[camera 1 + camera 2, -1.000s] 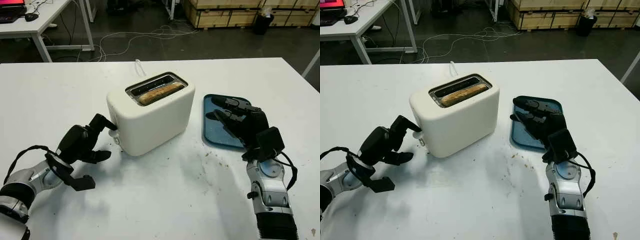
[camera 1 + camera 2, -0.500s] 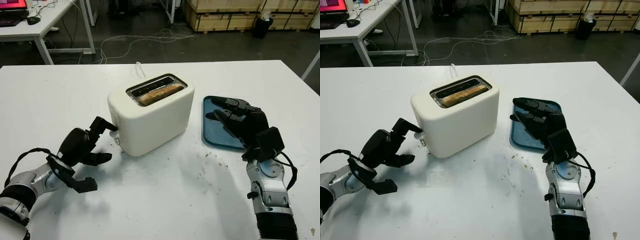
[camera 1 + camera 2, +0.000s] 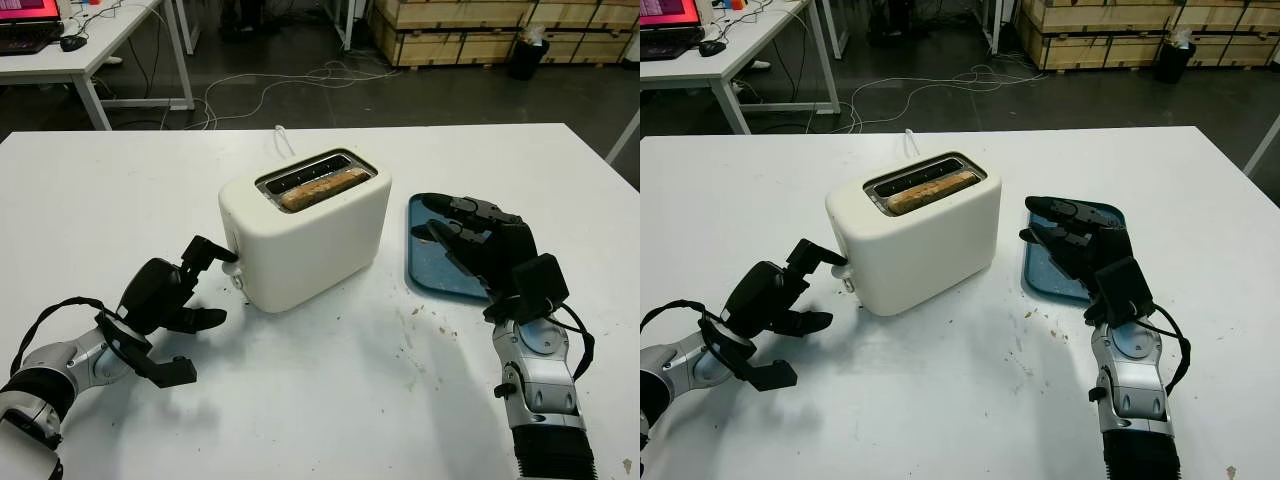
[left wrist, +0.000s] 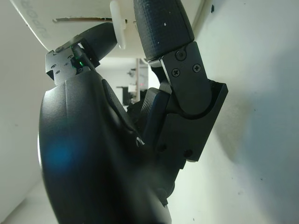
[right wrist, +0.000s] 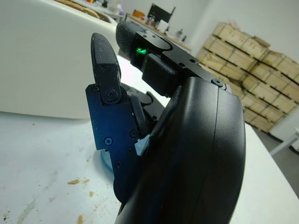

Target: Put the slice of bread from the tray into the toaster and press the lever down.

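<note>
The lever [image 3: 234, 268] seems pressed lower than before by the left hand [image 3: 165, 295], fingers curled on it; bread [image 3: 322, 187] sits sunk in the toaster [image 3: 310, 240]. The right hand [image 3: 480, 245] hovers open above the tray [image 3: 425, 265].

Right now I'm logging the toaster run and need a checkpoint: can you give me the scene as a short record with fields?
bread: slice sits in the toaster's slot, top edge visible
toaster: cream toaster on the white table
lever: small white lever on the toaster's end, at the left hand
left hand: left hand at that end, one fingertip against the toaster just above the lever
right hand: right hand open, over the tray
tray: blue tray, no bread on it
crumbs: scattered crumbs on the table
</note>
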### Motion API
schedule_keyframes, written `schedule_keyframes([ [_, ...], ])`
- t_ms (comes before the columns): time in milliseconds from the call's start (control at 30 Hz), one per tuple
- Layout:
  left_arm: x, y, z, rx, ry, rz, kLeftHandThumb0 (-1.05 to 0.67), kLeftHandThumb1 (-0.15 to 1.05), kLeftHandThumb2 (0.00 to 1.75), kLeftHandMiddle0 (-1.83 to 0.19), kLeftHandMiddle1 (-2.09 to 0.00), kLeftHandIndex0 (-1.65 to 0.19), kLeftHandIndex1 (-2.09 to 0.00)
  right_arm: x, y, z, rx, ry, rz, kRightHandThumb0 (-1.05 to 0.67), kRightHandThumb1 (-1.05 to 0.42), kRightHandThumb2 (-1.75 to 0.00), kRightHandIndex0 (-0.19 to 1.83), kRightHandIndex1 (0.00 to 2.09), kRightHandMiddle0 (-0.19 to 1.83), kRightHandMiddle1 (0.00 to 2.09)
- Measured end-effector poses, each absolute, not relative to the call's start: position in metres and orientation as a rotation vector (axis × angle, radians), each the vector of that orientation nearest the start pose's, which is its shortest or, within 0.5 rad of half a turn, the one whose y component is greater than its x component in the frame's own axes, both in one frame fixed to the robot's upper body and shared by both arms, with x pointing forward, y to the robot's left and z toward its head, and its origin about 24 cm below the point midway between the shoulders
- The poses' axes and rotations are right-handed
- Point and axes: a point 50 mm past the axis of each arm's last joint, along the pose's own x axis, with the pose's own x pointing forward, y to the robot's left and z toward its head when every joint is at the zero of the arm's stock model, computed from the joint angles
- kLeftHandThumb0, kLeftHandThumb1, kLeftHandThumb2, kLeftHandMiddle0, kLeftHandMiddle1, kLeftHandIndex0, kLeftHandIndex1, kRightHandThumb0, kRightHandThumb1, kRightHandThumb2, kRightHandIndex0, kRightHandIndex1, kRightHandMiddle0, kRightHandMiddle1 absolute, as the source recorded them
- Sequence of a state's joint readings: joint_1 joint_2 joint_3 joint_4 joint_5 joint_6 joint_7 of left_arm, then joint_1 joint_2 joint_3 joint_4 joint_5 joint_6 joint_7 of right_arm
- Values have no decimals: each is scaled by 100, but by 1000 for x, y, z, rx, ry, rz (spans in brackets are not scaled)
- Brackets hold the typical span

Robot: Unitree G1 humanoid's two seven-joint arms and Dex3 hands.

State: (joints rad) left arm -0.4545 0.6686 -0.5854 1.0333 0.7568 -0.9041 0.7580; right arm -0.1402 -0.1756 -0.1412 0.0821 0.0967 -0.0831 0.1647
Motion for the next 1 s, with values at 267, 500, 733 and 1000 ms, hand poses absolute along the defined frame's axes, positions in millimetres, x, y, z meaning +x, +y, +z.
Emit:
schedule_keyframes([
  [267,269,233,12,1167,-459,-387,-105,92,78,-152,-170,-134,-148,279,-201,75,-81,-150,51,-51,-92,-10,92,53,104,0],
  [500,275,229,17,1131,-481,-320,-105,92,100,-147,-174,-69,-174,279,-201,75,-81,-150,53,-50,-92,-10,93,53,104,0],
  [733,293,228,38,1125,-577,-134,-105,92,100,-97,-175,-19,-175,279,-201,75,-81,-150,60,-50,-92,-11,93,53,103,0],
  [1000,299,231,45,1178,-608,-85,-104,92,103,-116,-175,-8,-175,279,-201,75,-81,-149,59,-52,-92,-10,93,54,104,1],
])
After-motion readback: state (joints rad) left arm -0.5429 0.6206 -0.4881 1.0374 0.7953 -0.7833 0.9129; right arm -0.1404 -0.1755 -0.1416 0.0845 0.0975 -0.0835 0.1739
